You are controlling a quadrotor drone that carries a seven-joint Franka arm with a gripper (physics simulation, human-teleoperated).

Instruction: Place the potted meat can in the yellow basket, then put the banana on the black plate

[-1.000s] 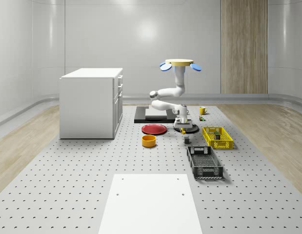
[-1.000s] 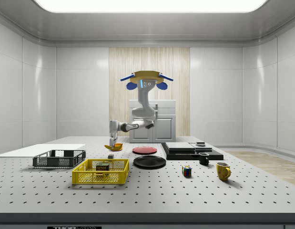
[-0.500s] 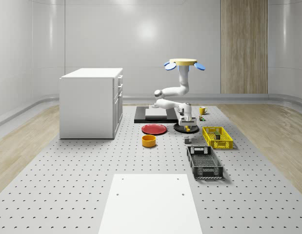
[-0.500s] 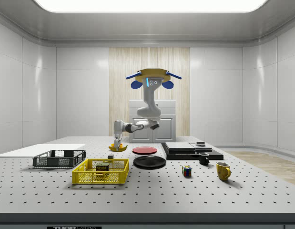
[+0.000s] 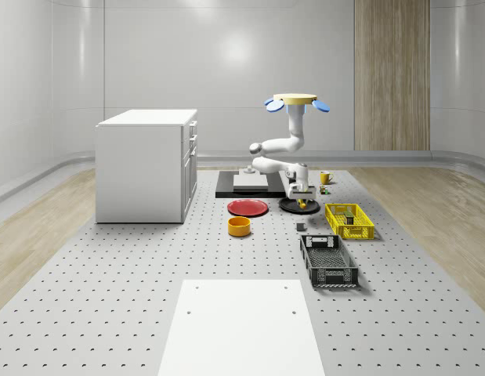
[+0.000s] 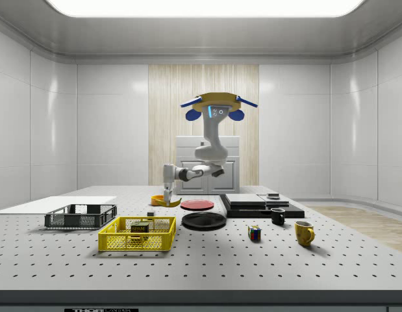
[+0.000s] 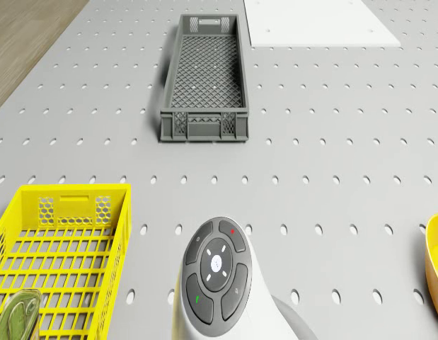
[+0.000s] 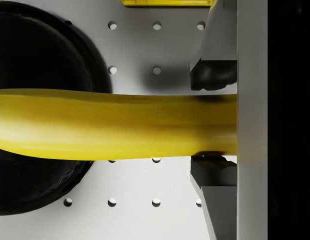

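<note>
My gripper (image 8: 215, 122) is shut on the yellow banana (image 8: 114, 125), which lies crosswise between the fingers (image 8: 215, 75). Below it, one end of the banana reaches over the rim of the black plate (image 8: 39, 60). In the whole-scene view the gripper (image 5: 303, 196) hangs low over the black plate (image 5: 289, 207). In the side view the banana (image 6: 164, 202) hangs under the gripper (image 6: 167, 195), beside the plate (image 6: 204, 220). The drone (image 5: 297, 100) hovers above, over the table's far part. The potted meat can (image 6: 140, 227) lies inside the yellow basket (image 6: 138, 234), also seen from the drone (image 7: 63, 255).
A grey crate (image 5: 328, 260) lies near the yellow basket (image 5: 349, 220). A red plate (image 5: 248, 207) and an orange bowl (image 5: 240, 226) sit beside the black plate. The white cabinet (image 5: 146, 164) stands at the whole-scene view's left. Mugs (image 6: 304, 232) and a cube (image 6: 254, 233) lie farther off.
Drone and arm have carried the banana toward the whole-scene view's right, from beside the black plate to over its rim. The gripper has stayed shut on the banana.
</note>
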